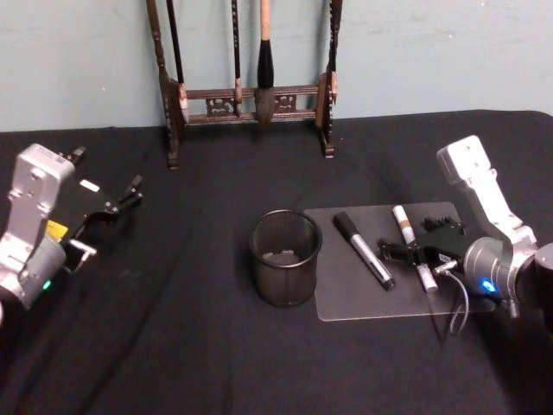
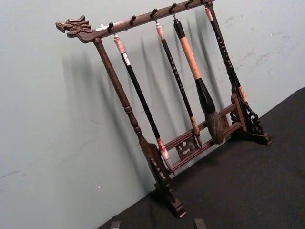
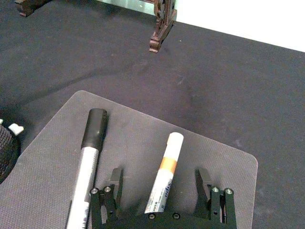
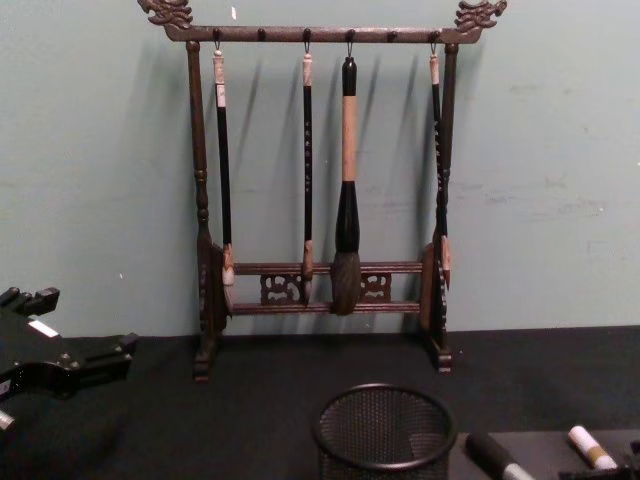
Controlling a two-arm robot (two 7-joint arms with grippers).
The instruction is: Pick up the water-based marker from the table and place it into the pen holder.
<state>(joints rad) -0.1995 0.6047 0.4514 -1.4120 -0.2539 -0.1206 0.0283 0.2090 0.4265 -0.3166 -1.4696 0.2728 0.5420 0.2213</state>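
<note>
Head above pen holder point(image 1: 285, 281), chest level

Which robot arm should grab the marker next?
Right. The right gripper is open around the white marker on the mat; the left gripper sits far off, beyond the pen holder.

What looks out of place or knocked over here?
Nothing stands out: pen holder upright, black-capped marker and orange-banded marker flat on the clear mat, open right gripper straddling the orange-banded one, left gripper parked aside.
</note>
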